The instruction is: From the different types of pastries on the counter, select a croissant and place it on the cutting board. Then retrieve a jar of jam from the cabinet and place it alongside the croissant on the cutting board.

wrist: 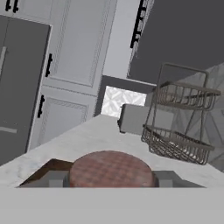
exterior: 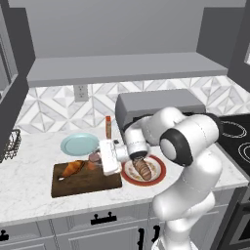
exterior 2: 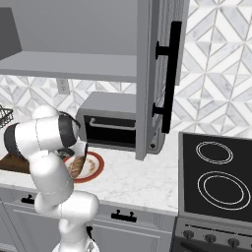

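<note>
The dark wooden cutting board lies on the white counter, left of my arm. The golden-brown croissant rests on its left part. The squat jar of jam stands near the middle of the board, toward its back, just right of the croissant. My gripper reaches in from the right and holds the jar. In the hand view the jar's brown lid sits between my gripper, with no gap at either fingertip. The cabinet shelf hangs above.
A red-rimmed plate with the brown loaf sits right of the board. Behind it are a light blue plate, a slim orange bottle and a grey toaster oven. A wire basket stands far left, the stove right. An open cabinet door hangs overhead.
</note>
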You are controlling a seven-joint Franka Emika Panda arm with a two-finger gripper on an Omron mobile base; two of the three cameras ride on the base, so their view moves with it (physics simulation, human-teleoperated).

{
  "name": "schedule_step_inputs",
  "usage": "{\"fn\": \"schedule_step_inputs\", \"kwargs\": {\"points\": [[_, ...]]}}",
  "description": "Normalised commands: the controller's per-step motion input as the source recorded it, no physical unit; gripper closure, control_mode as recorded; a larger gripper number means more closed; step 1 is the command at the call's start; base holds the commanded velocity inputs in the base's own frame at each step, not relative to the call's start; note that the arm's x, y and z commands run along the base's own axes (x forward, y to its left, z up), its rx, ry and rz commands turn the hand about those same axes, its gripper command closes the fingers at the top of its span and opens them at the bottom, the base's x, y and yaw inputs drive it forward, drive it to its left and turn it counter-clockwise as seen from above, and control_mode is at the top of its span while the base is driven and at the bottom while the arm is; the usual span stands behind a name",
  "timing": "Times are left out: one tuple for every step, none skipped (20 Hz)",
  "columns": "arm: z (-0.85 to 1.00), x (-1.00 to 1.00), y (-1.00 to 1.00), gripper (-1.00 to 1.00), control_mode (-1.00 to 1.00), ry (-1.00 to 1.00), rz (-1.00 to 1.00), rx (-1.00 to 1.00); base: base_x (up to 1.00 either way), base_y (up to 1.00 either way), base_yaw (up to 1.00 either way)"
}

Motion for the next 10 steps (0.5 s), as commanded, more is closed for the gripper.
{"fn": "schedule_step_inputs", "kwargs": {"points": [[0.87,-0.33,-0.07,-1.0,-1.0,0.0,-0.02,0.09,0.0,0.0,0.0],[0.92,-0.36,-0.05,-1.0,-1.0,0.0,-0.02,0.09,0.0,0.0,0.0],[0.75,-0.56,0.0,-1.0,-1.0,0.0,-0.03,0.06,0.0,0.0,0.0],[0.71,-0.67,-0.11,-1.0,-1.0,0.0,-0.03,0.09,0.0,0.0,0.0],[0.51,-0.76,-0.09,-1.0,-1.0,0.0,-0.05,0.08,0.0,0.0,0.0],[0.62,-0.69,-0.13,-1.0,-1.0,0.0,-0.05,0.07,0.0,0.0,0.0],[0.66,-0.62,-0.11,-1.0,-1.0,0.0,-0.06,0.07,0.0,0.0,0.0],[0.76,-0.53,-0.1,-1.0,-1.0,0.0,-0.07,0.08,0.0,0.0,0.0],[0.92,-0.44,-0.06,-1.0,-1.0,0.02,-0.08,0.07,0.0,0.0,0.0],[1.0,-0.41,-0.08,-1.0,-1.0,0.03,-0.11,0.07,0.0,0.0,0.0]]}}
